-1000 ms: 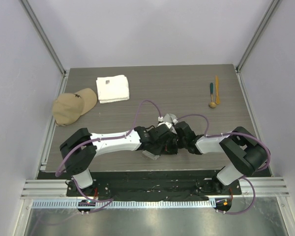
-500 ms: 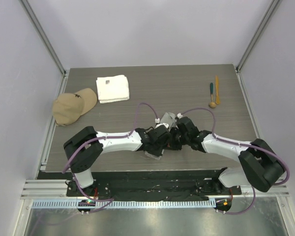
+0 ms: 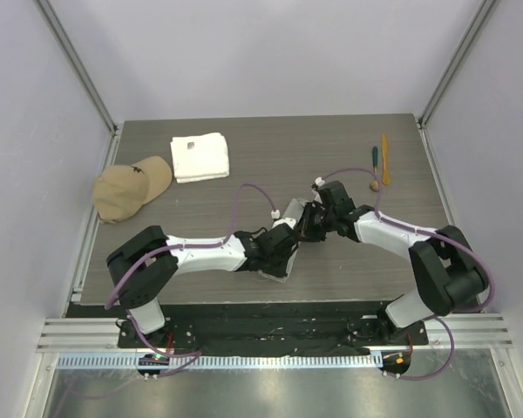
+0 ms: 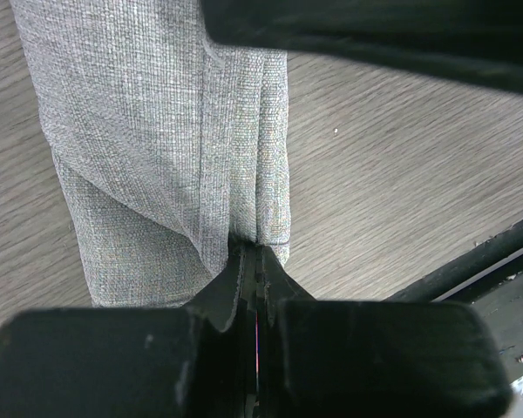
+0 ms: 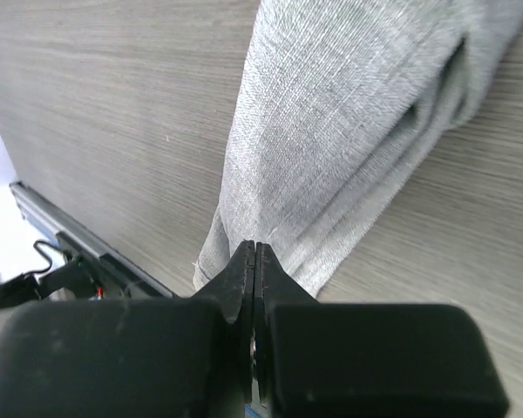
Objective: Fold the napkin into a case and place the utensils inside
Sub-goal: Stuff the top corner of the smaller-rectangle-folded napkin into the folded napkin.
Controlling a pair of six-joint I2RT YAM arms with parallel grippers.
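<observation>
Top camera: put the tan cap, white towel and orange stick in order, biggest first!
1. Tan cap, only slightly bigger than the towel.
2. White towel.
3. Orange stick, by far the smallest.

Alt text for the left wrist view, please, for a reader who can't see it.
The left hand is shut on the edge of a folded grey napkin, pinching its layers together. The napkin runs away from the camera, with a wood-grain table beneath it.

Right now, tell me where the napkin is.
Top view: middle of the table, toward its near edge, mostly hidden under both wrists. The napkin is folded narrow, with the left gripper and right gripper each pinching an edge.
</observation>
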